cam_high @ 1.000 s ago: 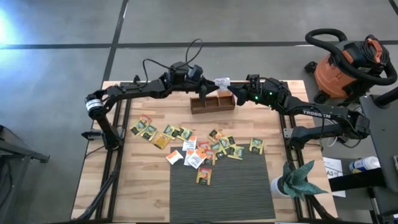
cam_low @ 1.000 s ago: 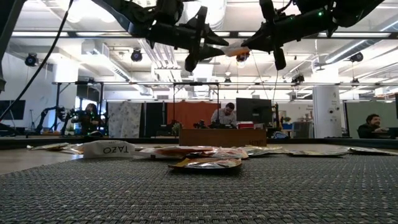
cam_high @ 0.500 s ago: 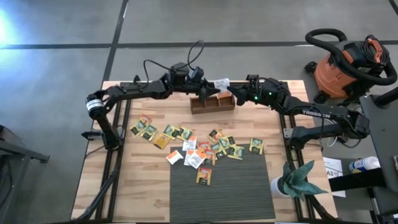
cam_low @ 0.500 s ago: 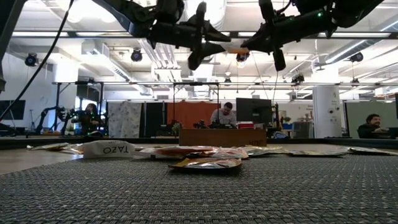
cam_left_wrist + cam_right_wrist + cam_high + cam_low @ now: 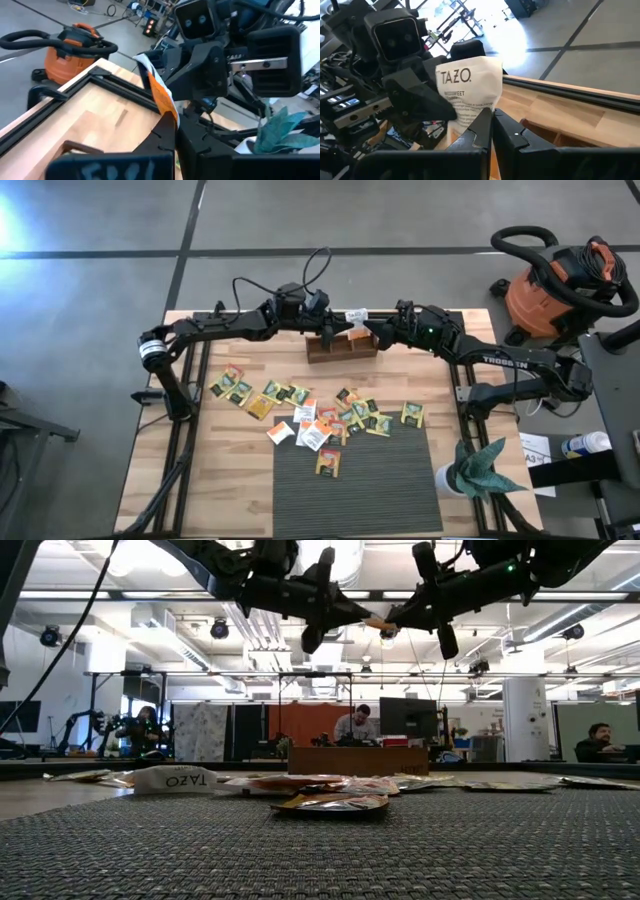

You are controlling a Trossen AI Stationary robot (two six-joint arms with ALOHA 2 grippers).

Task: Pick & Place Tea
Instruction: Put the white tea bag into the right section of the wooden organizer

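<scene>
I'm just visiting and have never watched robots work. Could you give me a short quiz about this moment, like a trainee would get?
1. True or false: both the left gripper and the right gripper are shut on the same Tazo tea sachet.
2. The sachet is held: A) above the wooden tray; B) over the grey mat; C) beside the shop vacuum.
3. Fill in: the loose sachets lie on the wooden ___.

Key: 1 true; 2 A; 3 table.
</scene>
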